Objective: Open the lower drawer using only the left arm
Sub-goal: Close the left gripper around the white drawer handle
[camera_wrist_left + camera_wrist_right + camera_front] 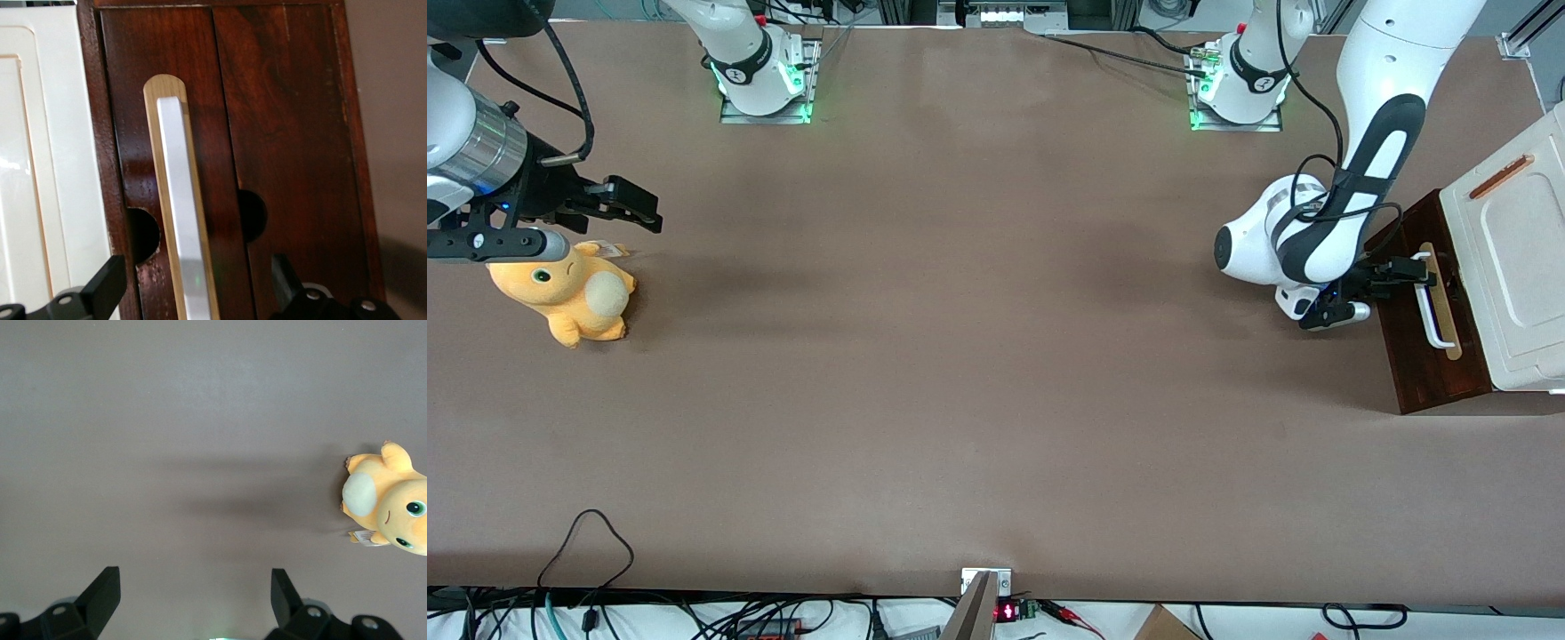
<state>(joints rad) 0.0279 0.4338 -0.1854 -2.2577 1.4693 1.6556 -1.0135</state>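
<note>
- The brown counter (pixel 960 356) carries a dark wooden cabinet (pixel 1423 373) at the working arm's end.
- The lower drawer (pixel 280 133), stiff and probably heavy, looks shut.
- Its white bar handle (pixel 183 220) is rigid, smooth, the natural hold.
- The left arm's hand (pixel 193 293), fingers spread, straddles that handle without gripping.

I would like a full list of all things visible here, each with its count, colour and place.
lower drawer: one, dark brown, at the working arm's end of the table
bar handle: one, white on a pale tan strip, on the drawer front
cabinet top: one, white panelled with a reddish strip, above the drawer
plush toy: one, orange, at the parked arm's end
table: one, brown
left arm: one, white with dark grey stripe
gripper: one, black, open, fingers either side of the handle
</note>
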